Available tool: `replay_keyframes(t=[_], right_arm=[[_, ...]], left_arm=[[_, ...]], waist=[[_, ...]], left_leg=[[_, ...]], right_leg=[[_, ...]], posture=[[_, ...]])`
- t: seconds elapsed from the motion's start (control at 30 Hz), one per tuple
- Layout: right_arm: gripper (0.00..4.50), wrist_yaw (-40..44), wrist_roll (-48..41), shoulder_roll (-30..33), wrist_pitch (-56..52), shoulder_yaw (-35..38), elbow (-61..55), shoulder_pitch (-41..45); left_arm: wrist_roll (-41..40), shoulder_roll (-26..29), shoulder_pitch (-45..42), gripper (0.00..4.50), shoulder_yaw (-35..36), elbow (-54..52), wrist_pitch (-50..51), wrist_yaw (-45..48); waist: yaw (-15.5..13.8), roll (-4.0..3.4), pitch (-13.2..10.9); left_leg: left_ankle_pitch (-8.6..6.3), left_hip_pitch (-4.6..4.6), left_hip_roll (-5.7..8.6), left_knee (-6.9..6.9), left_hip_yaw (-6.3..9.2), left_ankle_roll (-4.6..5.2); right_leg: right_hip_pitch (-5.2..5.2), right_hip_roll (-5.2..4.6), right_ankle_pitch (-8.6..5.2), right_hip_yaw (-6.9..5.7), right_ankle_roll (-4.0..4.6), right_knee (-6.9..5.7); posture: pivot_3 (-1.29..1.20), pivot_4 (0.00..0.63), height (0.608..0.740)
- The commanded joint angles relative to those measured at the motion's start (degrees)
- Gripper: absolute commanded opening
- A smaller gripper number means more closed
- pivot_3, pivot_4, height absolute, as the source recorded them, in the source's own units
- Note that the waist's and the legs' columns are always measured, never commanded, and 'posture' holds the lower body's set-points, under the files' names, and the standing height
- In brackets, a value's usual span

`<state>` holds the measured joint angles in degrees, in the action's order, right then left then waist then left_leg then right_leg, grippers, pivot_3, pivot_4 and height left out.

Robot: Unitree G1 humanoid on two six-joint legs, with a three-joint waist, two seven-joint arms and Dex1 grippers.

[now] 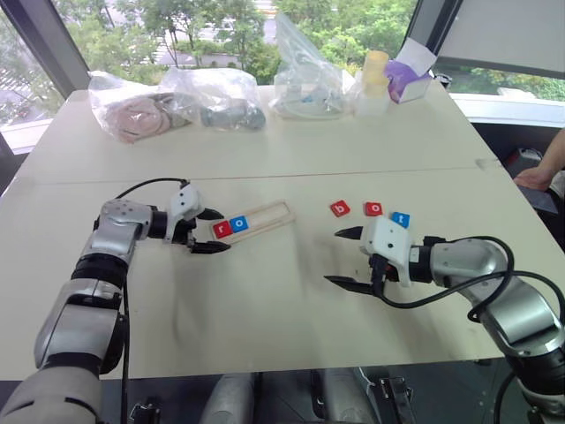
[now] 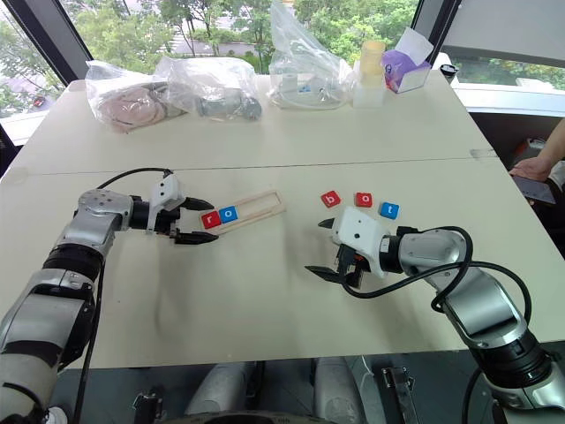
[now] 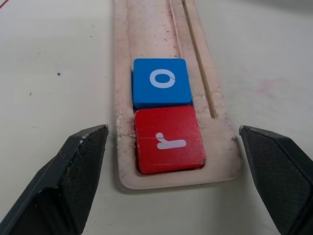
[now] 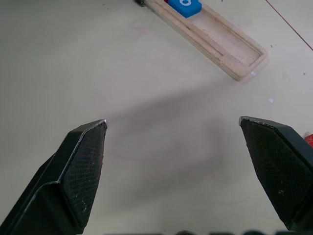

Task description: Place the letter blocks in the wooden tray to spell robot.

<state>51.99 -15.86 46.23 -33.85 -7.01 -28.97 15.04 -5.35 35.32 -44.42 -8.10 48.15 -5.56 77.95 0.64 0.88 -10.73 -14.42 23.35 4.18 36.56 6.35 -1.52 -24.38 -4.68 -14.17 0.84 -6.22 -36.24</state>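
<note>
Left gripper (image 1: 212, 231) spread wide, empty, straddling the near end of the long pale-wood tray (image 1: 269, 215) on the cream tabletop (image 1: 265, 300). Seated in that end of the slot: red square block lettered r (image 3: 168, 139), touching the blue square block lettered o (image 3: 161, 82) next along. Rest of the slot bare. Right gripper (image 1: 346, 258) likewise wide, holding nothing, hovering above bare tabletop. Just beyond, in a loose row apart from the tray: red b block (image 1: 340, 208), red o block (image 1: 373, 208), blue t block (image 1: 400, 218). Clear plastic bags (image 1: 177, 102) along the far edge.
</note>
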Motion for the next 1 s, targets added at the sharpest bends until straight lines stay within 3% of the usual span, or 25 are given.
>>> replay_keyframes(t=[0.03,0.47,0.63,0.77,1.0], right_arm=[[4.47,-0.3,0.4,0.8,0.8,1.0,-1.5,1.1],[4.47,-0.7,1.9,0.5,1.6,0.7,-1.1,1.3],[4.50,-0.9,2.1,0.4,1.5,0.7,-1.1,1.2],[4.50,-0.9,2.3,0.5,1.5,0.7,-1.2,1.2],[4.50,-0.7,2.8,0.9,2.1,1.0,0.0,1.7]], left_arm=[[1.2,0.1,1.3,4.50,0.1,-1.7,-0.2,-1.2],[2.6,-0.2,5.2,4.50,-0.4,-4.8,1.2,-5.1],[2.6,0.1,6.3,3.12,-1.0,-6.2,3.1,-3.6],[2.7,0.3,7.1,3.13,-1.3,-8.0,3.6,-3.1],[0.2,0.7,14.9,3.13,-3.5,-26.1,6.9,0.3]], waist=[[0.0,0.00,0.0],[0.0,-0.09,0.1],[0.0,-0.11,0.1],[0.1,-0.11,0.1],[0.0,-0.13,0.1]], left_leg=[[0.00,0.00,0.00,0.02,0.00,0.00],[-0.01,-0.03,-0.01,0.49,0.00,0.02],[-0.01,-0.04,-0.01,0.50,0.00,0.02],[-0.01,-0.04,-0.01,0.52,-0.01,0.02],[-0.02,-0.04,-0.01,0.52,-0.04,0.04]], right_leg=[[0.01,0.00,0.01,0.00,0.00,0.00],[0.21,0.03,0.14,0.00,-0.03,-0.13],[0.21,0.04,0.14,0.01,-0.03,-0.15],[0.21,0.04,0.14,0.01,-0.02,-0.18],[0.20,0.01,0.14,0.08,-0.02,-0.19]], posture=[[0.00,0.150,0.740],[0.00,0.150,0.740],[0.00,0.150,0.740],[0.00,0.150,0.740],[0.00,0.150,0.740]])
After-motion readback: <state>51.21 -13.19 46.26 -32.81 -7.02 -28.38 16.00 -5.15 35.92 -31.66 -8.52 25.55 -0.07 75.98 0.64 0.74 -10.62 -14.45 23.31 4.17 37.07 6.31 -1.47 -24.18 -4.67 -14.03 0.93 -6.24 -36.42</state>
